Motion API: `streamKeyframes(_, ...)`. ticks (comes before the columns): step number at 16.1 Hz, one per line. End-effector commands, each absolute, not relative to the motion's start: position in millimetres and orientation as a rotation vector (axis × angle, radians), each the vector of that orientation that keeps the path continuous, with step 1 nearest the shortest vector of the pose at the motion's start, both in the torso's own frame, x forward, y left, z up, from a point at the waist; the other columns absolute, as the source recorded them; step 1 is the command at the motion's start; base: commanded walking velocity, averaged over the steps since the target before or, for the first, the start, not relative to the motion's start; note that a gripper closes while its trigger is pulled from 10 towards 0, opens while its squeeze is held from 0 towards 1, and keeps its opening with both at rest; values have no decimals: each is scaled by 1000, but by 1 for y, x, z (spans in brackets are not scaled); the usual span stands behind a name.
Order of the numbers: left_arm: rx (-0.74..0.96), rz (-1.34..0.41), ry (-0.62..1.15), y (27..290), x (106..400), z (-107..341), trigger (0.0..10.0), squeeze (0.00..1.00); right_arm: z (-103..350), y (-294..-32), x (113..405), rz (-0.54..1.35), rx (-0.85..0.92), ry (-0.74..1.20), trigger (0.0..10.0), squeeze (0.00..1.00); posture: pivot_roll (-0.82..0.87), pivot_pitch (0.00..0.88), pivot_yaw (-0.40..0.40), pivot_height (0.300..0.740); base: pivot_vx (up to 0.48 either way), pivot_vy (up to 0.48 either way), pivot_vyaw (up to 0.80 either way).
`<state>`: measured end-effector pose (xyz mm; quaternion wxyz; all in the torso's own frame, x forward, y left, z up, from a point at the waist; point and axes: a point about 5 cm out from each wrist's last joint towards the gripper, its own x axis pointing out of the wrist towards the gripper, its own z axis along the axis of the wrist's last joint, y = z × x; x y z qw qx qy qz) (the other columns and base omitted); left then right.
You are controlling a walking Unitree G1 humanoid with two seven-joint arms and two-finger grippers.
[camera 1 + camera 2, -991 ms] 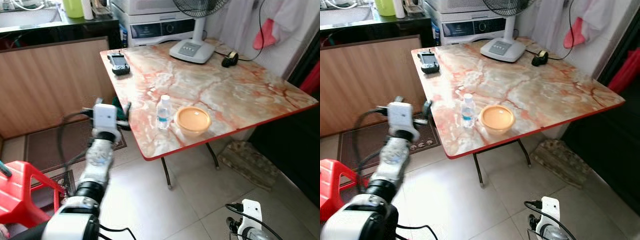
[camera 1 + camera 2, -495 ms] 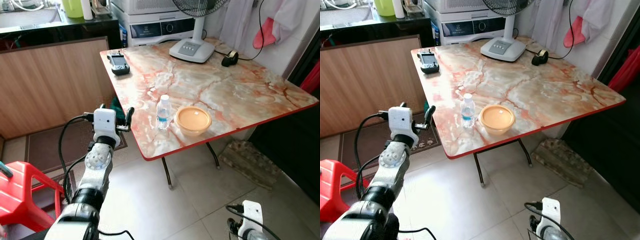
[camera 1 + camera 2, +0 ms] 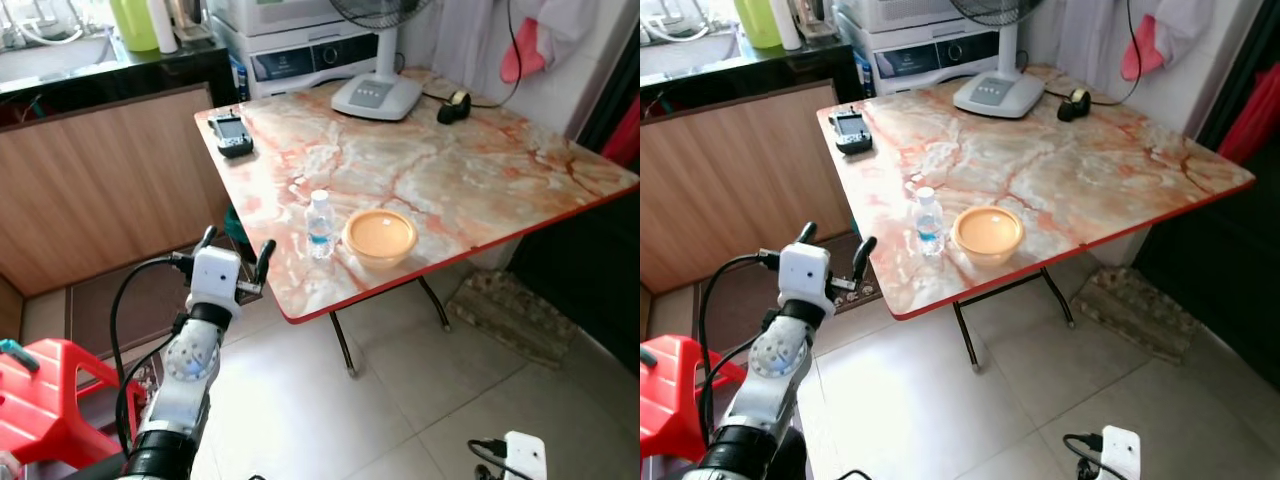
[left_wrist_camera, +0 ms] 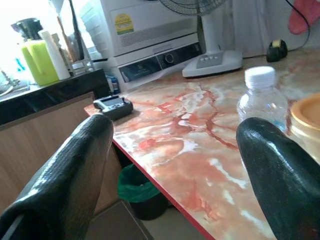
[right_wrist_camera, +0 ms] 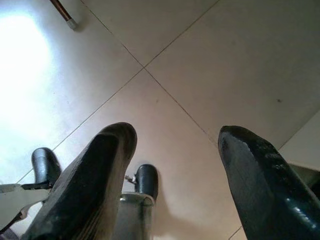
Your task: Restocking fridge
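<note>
A small clear water bottle (image 3: 319, 224) with a white cap and blue label stands upright near the front corner of the marble-patterned table (image 3: 450, 180). An orange bowl (image 3: 379, 236) sits just to its right. My left gripper (image 3: 236, 246) is raised and open, empty, just off the table's left edge and short of the bottle. In the left wrist view the bottle (image 4: 262, 99) shows beyond the right finger (image 4: 280, 170). My right gripper (image 5: 177, 135) hangs low, open and empty, over the tiled floor.
A fan base (image 3: 378, 95), a black handheld device (image 3: 232, 133) and a small black object (image 3: 458, 100) lie on the table's far part. A green bin (image 4: 142, 187) sits under the table. A red stool (image 3: 40, 400) stands at my left, a wooden counter (image 3: 110, 180) behind it.
The camera has shifted a little. My left gripper has moved slightly, staying open beside the table's edge. Bottle and bowl have not moved.
</note>
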<state>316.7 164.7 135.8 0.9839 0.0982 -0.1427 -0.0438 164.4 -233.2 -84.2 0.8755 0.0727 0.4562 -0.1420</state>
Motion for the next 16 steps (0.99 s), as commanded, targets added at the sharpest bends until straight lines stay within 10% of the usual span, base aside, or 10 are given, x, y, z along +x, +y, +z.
streamKeyframes(1, 155, -46, -312, 172, 321, 148, 10000, 0, -84, -231, 166, -301, 161, 939, 10000, 0, 72, 36, 49, 740, 0, 0, 0)
streamKeyframes(16, 28, -175, -293, 140, 340, 177, 10000, 0, -75, -223, 190, -366, 264, 869, 10000, 0, 94, 1, 57, 740, 0, 0, -121)
